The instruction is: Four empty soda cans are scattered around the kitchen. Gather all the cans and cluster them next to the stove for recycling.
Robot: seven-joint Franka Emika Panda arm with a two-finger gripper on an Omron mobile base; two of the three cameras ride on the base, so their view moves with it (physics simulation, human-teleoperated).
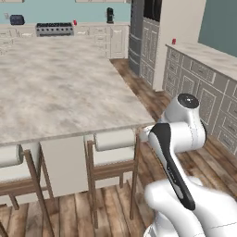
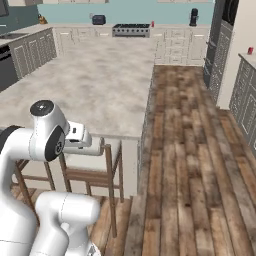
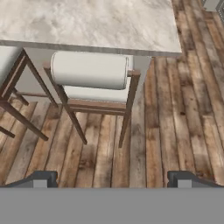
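My gripper [image 3: 112, 180] hangs over the plank floor, jaws apart and empty, since two small red soda cans [image 2: 250, 50] [image 1: 75, 22] sit on far benches; one beside the grey-steel stove [image 1: 54, 29].

The white arm [image 1: 178, 152] is folded close above its base, elbow raised, forearm angled down and forward. In the hand view the gripper [image 3: 113, 178] points downward, its two dark fingertips [image 3: 41, 178] spread wide apart, holding nothing.
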